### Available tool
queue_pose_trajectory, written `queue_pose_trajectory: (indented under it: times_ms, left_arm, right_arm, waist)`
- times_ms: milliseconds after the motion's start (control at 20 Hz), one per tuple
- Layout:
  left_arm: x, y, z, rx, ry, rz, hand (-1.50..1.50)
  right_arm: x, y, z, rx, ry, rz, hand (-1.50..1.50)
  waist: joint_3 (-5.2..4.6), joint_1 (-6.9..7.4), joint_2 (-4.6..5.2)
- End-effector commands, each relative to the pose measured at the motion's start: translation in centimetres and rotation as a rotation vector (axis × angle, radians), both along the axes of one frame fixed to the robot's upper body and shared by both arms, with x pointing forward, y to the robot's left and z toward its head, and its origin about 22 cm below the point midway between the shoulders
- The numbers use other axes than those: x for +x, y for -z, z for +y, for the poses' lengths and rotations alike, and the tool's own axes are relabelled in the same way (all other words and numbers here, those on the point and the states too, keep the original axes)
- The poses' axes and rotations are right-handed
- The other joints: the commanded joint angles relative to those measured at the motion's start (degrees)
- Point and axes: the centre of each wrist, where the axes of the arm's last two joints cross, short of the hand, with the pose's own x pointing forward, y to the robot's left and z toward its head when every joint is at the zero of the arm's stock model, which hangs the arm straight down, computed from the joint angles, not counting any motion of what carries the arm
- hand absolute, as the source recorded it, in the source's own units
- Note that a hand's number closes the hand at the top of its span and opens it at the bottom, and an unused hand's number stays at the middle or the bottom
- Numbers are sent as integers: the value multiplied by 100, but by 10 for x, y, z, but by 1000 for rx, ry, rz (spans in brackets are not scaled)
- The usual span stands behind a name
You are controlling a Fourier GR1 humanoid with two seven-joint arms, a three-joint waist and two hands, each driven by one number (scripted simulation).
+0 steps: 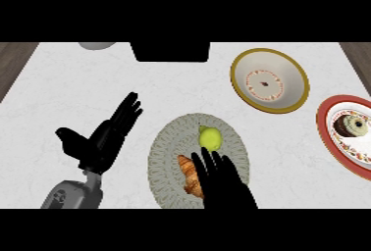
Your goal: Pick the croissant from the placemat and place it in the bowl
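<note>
White counter point(87, 73), right robot hand point(221, 179) possibly touching croissant point(191, 175), no readable writing

The right hand point(226, 182) covers the croissant's point(190, 174) right side. The red plate point(328, 128) is cut off by the right edge, and a grey thing point(96, 45) by the top.

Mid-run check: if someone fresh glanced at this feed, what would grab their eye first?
Probably the right hand, black and open, lying over the croissant on the grey placemat at centre, a pear just above it. Next, the gold-rimmed bowl at upper right, and the red-rimmed plate with a chocolate cupcake at the right edge. The left hand rests open at left.
</note>
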Motion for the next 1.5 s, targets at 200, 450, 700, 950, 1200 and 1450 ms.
queue_pose_trajectory:
  times_ms: [200, 450, 700, 950, 1200, 1450]
  left_arm:
    - [-9, 5, 2, -10, -2, 9, 0]
    - [3, 7, 7, -1, -11, -16, 0]
    - [3, 1, 9, -19, 10, 4, 0]
    - [5, 9, 2, -12, 11, 2, 0]
    - [-6, 2, 15, -4, -14, 8, 0]
    - [-4, -10, -5, -4, -12, -6, 0]
  right_arm:
    - [30, -7, 24, -125, 144, 154, -150]
    - [35, 21, 30, -199, 147, 229, -150]
    - [55, 22, 29, -224, 150, 268, -150]
    - [48, 23, 39, -215, 137, 222, -150]
    - [41, 44, 50, -237, 140, 230, -150]
    - [32, 73, 44, -253, 141, 247, -150]
  waist:
    - [9, 25, 13]
    - [11, -33, 17]
    - [14, -13, 12]
    - [14, -38, 12]
    - [15, -8, 6]
    - [18, -50, 5]
